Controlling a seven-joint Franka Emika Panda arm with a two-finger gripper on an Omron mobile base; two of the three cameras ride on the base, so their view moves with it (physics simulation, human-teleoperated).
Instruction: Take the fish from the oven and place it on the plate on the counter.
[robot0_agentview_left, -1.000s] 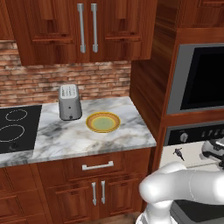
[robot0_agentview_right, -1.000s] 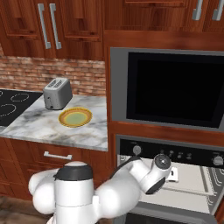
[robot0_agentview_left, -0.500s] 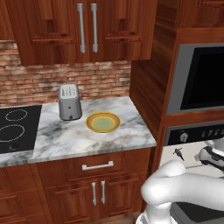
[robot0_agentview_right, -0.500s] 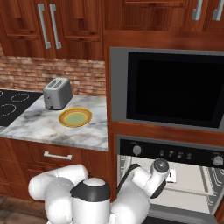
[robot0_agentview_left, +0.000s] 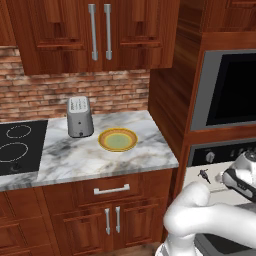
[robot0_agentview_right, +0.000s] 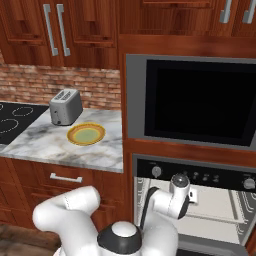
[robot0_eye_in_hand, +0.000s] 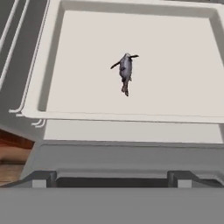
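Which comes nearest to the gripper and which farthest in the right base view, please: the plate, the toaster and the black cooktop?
The gripper reaches into the open oven, low right.
1. The plate, on the marble counter, up and left of the oven.
2. The toaster, behind the plate and farther left.
3. The cooktop, at the far left edge.
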